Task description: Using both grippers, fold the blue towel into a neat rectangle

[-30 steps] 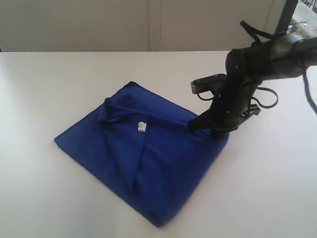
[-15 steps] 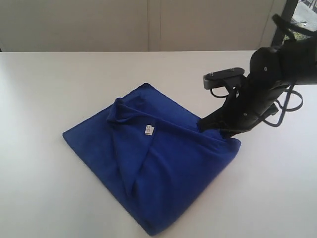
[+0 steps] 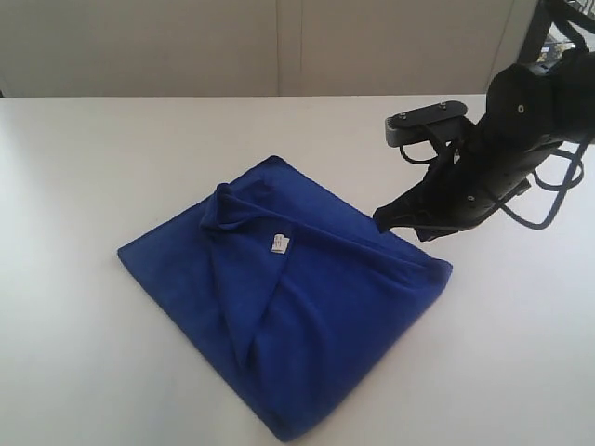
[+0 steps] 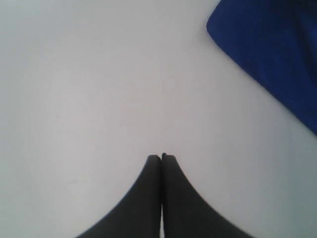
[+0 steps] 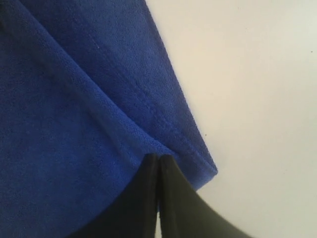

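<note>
The blue towel (image 3: 316, 316) is laid on the white table (image 3: 112, 149), in the centre and lower centre of the exterior view. It is set cornerwise as a four-sided shape: one corner is pointed to the top of the frame, one to the left, one to the bottom edge and one to the right. Its widest span is seen from the left corner across to the right corner. A flap is folded over the upper layer, with one crease running from the upper left part of the cloth down toward the bottom corner and a raised ridge running toward the right corner. A small white tag (image 3: 278, 243) is shown on this flap, left of the frame's centre.

The right gripper (image 3: 381, 217) is carried on an arm that enters from the upper right of the exterior view and is sloped down to the left. A grey bracket (image 3: 423, 121) is held out above the wrist, and black cables (image 3: 548, 200) are looped to its right. The tips are placed at the towel's upper right edge, near the right corner. In the right wrist view the jaws are pressed together with no cloth seen between them; whether the tips touch the towel cannot be told.

The left gripper (image 4: 161, 156) is seen only in its own wrist view, with its jaws closed on nothing over bare table, well apart from a towel corner.

One towel, one tag, one table and two grippers are counted.
</note>
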